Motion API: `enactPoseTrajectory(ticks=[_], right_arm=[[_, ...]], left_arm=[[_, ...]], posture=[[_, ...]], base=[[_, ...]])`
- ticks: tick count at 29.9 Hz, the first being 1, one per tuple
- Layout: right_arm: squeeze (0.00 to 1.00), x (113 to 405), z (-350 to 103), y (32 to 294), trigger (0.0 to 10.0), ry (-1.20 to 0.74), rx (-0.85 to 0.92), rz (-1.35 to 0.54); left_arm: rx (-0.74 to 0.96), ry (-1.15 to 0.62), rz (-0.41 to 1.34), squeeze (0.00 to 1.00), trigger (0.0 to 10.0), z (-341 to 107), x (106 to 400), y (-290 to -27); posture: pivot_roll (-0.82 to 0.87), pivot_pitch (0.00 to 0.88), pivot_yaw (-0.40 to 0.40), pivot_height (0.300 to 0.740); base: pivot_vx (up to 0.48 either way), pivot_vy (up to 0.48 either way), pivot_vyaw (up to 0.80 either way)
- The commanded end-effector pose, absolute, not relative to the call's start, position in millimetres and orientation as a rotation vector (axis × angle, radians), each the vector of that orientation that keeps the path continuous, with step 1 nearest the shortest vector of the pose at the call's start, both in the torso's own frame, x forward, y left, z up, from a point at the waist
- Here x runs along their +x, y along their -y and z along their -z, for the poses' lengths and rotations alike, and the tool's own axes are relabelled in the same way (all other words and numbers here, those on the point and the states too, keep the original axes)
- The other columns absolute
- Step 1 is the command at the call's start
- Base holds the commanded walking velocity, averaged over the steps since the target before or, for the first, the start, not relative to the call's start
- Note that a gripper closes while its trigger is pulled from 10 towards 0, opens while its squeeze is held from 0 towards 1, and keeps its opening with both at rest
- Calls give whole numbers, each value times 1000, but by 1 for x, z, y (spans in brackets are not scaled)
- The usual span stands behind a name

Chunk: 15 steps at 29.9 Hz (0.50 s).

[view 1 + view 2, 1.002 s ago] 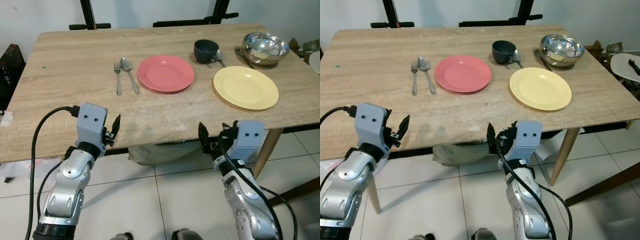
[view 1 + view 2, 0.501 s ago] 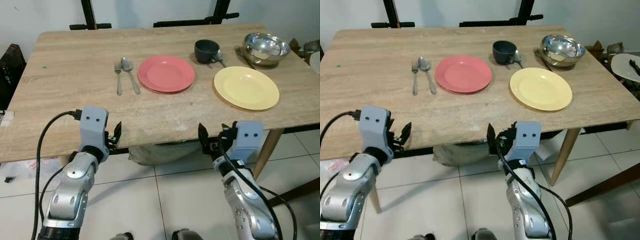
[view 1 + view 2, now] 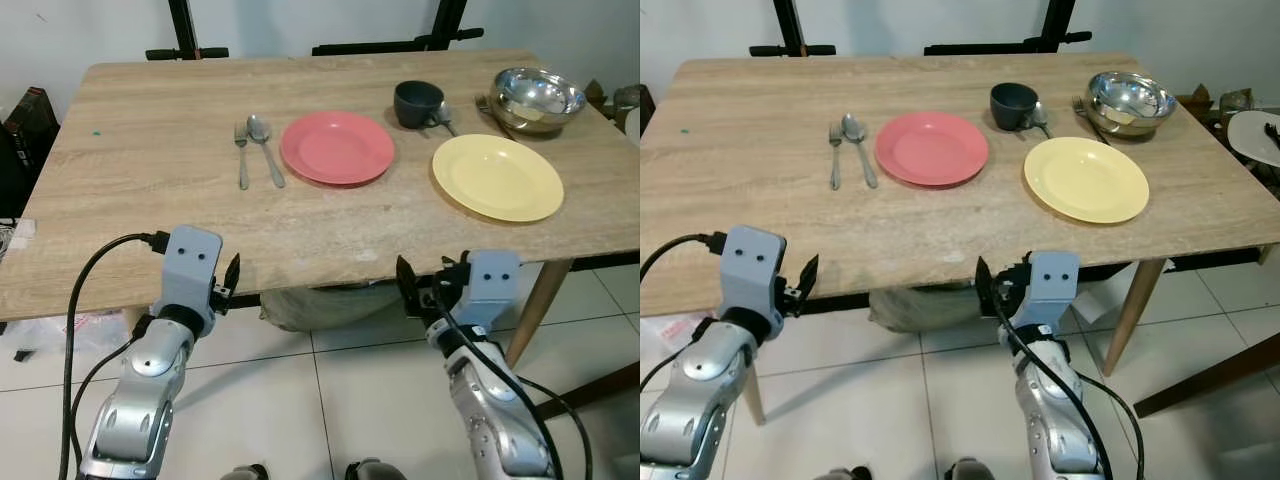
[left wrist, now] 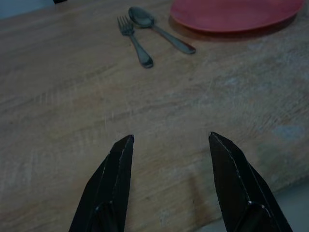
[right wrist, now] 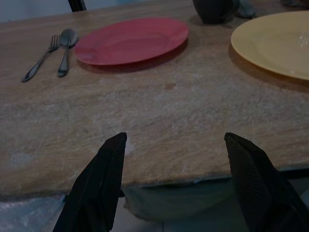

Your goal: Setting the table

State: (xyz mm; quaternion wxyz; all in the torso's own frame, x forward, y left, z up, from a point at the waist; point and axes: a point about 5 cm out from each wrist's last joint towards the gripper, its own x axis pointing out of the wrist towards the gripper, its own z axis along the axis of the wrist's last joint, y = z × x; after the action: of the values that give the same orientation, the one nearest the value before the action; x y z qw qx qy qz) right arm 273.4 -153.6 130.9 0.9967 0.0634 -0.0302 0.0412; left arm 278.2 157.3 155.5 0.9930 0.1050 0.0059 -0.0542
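Observation:
On the wooden table (image 3: 150, 200) lie a red plate (image 3: 337, 147) with a fork (image 3: 241, 155) and a spoon (image 3: 264, 148) to its left. A yellow plate (image 3: 497, 177) sits further right. Behind it stand a dark cup (image 3: 417, 103) with a spoon (image 3: 443, 118) beside it and a steel bowl (image 3: 538, 98) with a fork (image 3: 484, 103) next to it. My left gripper (image 4: 170, 140) hangs open at the table's front edge, holding nothing. My right gripper (image 5: 175, 138) is open too, just in front of the edge below the gap between the plates.
A pale bag (image 3: 320, 305) lies under the table on the white tiled floor. Black stand legs (image 3: 390, 45) run behind the table's far edge. A dark case (image 3: 15, 140) leans at the left, and a white round top (image 3: 1255, 130) stands at the right.
My left gripper has sunk only slightly at the table's front edge. The right gripper has hardly moved. The camera has shifted slightly.

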Motion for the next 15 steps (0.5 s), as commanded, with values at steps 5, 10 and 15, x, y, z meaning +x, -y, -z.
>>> enactPoseTrajectory(ticks=[5,10,15], right_arm=[[0,272,-128,156,10000,60,118,-73],[0,272,-132,155,10000,82,130,-75],[0,273,-135,155,10000,98,137,-78]], left_arm=[[180,-7,114,0,10000,-154,281,-154],[179,-5,118,0,10000,-155,280,-153],[187,-7,121,0,10000,-155,280,-153]], posture=[[-131,29,48,740],[-131,29,50,740],[-135,29,47,740]], base=[[0,0,0],[0,0,0],[0,0,0]])
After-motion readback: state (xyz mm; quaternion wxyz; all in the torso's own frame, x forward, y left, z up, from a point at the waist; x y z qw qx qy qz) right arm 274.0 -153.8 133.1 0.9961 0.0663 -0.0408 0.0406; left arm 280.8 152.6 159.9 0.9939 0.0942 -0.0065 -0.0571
